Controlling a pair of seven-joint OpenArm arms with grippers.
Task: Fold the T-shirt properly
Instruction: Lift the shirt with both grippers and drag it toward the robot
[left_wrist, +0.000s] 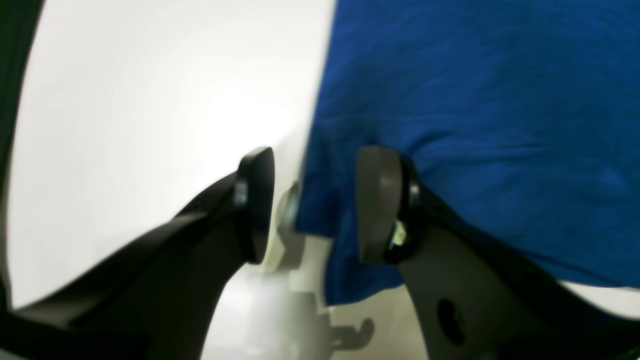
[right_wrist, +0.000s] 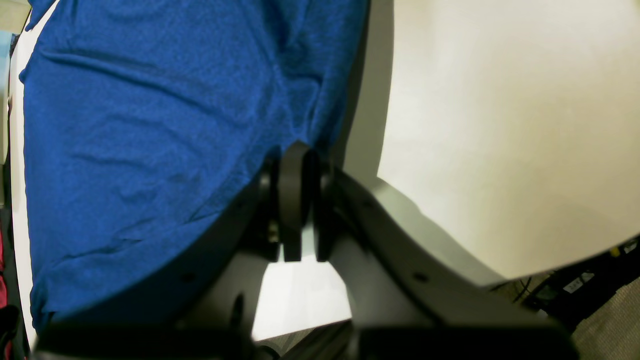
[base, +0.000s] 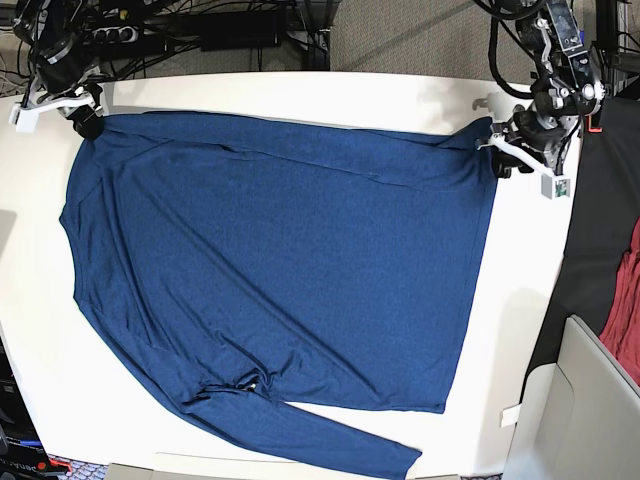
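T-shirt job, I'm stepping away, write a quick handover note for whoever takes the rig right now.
Left pincer: open, straddling the shirt's corner, not clamped.
Right pincer: shut on the T-shirt at its other far corner.
Shirt: spread mostly flat on the white table, both far corners at the pincers, one long sleeve trailing off toward the near edge, some wrinkles.
Done: spreading, apparently.
Left: no fold shows yet; sleeves and body all still need folding.
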